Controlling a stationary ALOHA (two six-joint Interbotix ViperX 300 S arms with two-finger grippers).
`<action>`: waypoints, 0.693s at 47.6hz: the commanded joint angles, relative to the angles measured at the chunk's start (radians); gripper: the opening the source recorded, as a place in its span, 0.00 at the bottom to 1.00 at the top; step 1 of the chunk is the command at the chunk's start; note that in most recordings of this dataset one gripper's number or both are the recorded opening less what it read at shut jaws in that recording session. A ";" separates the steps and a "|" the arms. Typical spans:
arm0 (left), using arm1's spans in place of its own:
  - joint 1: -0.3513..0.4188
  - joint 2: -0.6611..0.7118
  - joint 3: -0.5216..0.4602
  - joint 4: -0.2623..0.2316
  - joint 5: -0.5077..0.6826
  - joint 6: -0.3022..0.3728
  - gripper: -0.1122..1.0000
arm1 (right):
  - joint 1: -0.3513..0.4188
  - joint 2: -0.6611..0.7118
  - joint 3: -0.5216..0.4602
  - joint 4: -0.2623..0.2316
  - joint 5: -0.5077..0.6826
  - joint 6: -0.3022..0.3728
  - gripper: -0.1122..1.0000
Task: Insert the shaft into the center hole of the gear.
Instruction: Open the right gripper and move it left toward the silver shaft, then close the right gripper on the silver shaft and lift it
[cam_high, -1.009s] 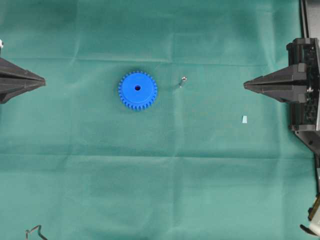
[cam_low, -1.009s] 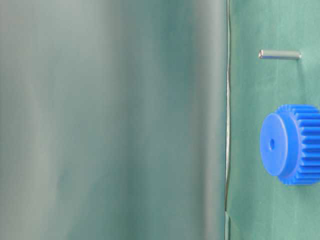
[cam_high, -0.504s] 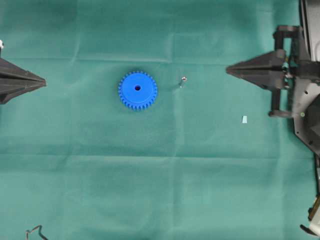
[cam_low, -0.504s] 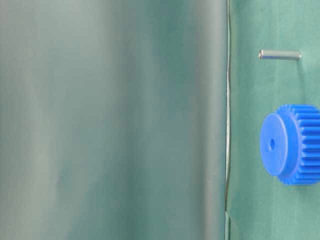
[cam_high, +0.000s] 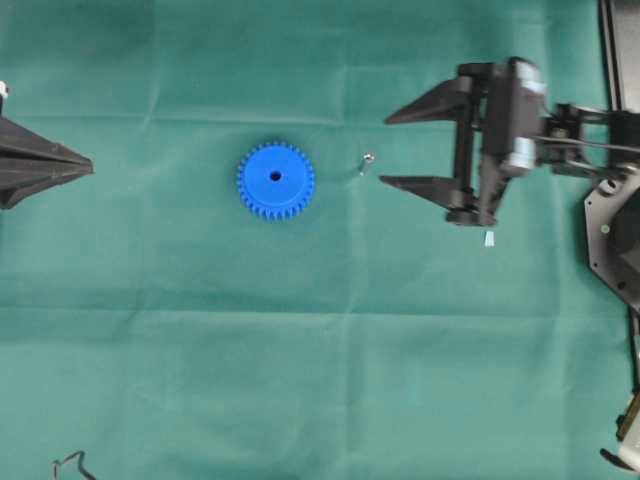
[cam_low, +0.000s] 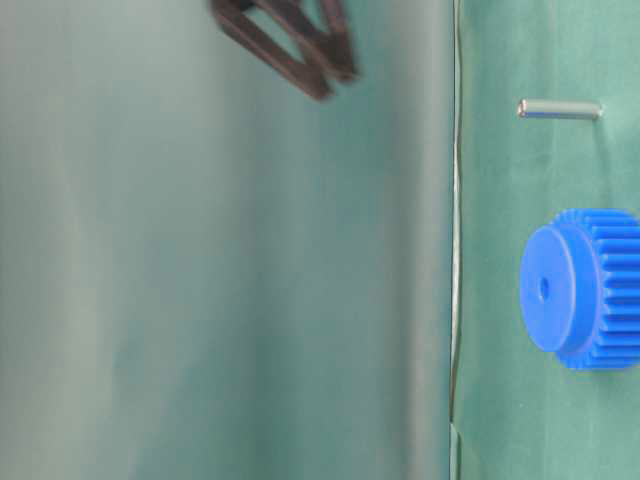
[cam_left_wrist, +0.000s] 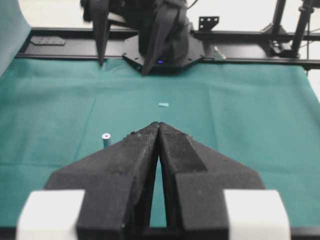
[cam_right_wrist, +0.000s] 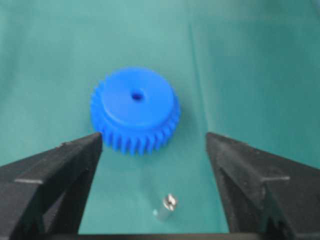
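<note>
From the right wrist view, the black right gripper (cam_right_wrist: 154, 142) is spreading its two fingers wide, holding nothing. Between them, nearest the camera, the tiny silvery metal shaft (cam_right_wrist: 166, 207) is standing upright on the green cloth-covered table (cam_right_wrist: 250, 60). Just beyond it, the bright blue plastic toothed gear (cam_right_wrist: 135, 110) is lying flat, its small round dark center hole (cam_right_wrist: 136, 94) facing up and unfilled. Overhead, the shaft (cam_high: 367, 160) is sitting apart from the gear (cam_high: 275, 181), just ahead of the right fingertips. A small pale rectangular scrap (cam_high: 489, 238) is lying beside that gripper. Farthest off, the black left gripper (cam_high: 88, 166) is resting pinched together at the table's edge.
</note>
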 joint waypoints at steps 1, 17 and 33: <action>-0.002 0.009 -0.026 0.003 -0.005 -0.002 0.10 | -0.021 0.058 -0.032 0.005 -0.008 0.002 0.87; -0.003 0.011 -0.026 0.003 0.000 0.000 0.10 | -0.078 0.255 -0.038 0.011 -0.058 0.020 0.87; -0.002 0.011 -0.025 0.003 0.000 -0.002 0.10 | -0.095 0.328 -0.043 0.012 -0.083 0.020 0.86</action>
